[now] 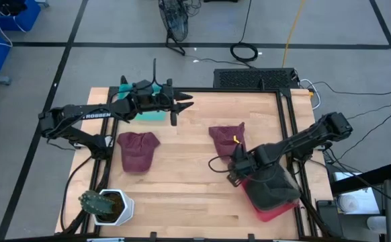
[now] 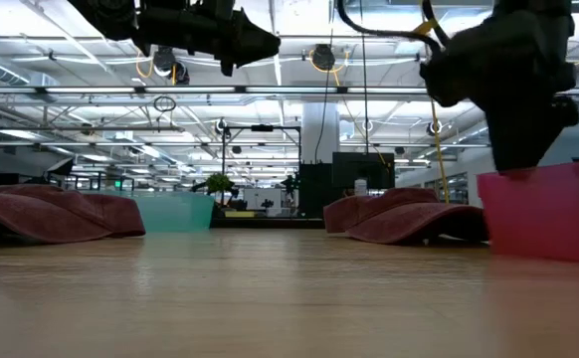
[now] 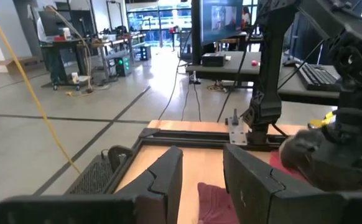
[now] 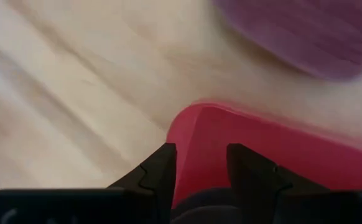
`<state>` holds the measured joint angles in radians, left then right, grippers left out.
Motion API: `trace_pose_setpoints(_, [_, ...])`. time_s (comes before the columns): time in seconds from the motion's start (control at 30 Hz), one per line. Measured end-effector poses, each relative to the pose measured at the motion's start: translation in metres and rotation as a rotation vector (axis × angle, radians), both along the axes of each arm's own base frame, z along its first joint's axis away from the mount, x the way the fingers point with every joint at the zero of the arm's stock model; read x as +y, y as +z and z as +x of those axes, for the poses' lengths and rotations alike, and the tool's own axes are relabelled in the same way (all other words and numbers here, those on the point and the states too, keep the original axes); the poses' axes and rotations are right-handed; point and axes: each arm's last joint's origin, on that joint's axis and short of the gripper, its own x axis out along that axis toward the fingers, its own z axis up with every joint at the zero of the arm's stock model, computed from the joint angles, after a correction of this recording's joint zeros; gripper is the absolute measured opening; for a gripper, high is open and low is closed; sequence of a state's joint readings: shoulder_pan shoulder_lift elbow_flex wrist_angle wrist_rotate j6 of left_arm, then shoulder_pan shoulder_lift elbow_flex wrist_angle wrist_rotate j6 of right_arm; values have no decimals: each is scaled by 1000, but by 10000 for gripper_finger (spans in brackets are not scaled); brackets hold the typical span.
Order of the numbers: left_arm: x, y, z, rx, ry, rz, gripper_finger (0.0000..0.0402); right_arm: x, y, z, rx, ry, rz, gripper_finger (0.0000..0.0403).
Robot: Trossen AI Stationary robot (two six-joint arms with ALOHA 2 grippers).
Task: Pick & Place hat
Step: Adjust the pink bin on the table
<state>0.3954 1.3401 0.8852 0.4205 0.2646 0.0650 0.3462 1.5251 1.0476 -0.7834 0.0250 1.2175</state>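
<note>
Sitting at the surface's (image 1: pixel 195 195) right front edge, a red bin (image 1: pixel 276 205) holds a dark hat (image 1: pixel 273 185) that fills most of it. Right gripper (image 1: pixel 238 176) hovers just beside the bin's left rim; right wrist view shows its fingers (image 4: pixel 159 174) parted w/ nothing between them, red rim right ahead. Two maroon hats lie loose on the wood: one left of centre (image 1: pixel 138 149), one nearer the middle (image 1: pixel 226 136), close to the right arm. Teal bin (image 1: pixel 152 111) at the back left sits under the left gripper (image 1: pixel 185 102), contents not visible. Left gripper is raised above the surface, fingers (image 3: pixel 162 177) apart, empty. White pot w/ a plant (image 1: pixel 108 205) stands at the front left corner. Low view adds the red bin's wall (image 2: pixel 548 214) and both maroon hats seen flat on the wood, but not the dark hat.
</note>
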Motion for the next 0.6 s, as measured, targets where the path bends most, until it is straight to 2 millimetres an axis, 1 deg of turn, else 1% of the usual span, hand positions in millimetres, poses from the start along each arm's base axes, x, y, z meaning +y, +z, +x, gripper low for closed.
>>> trace_pose_setpoints(0.1, [0,0,0,-2,-1,0,120,1,-5,3,-51,0,16,132])
trace_pose_setpoints(0.23, [0,0,0,-2,-1,-2,120,1,-13,2,-65,0,23,131])
trace_pose_setpoints(0.3, [0,0,0,-1,-7,-4,120,1,-14,2,-76,6,26,130])
trace_pose_setpoints(0.4, [0,0,0,-1,-8,-1,120,1,-13,3,-78,44,18,130])
trace_pose_setpoints(0.6, [0,0,0,-1,-8,0,120,4,1,11,-127,117,8,130])
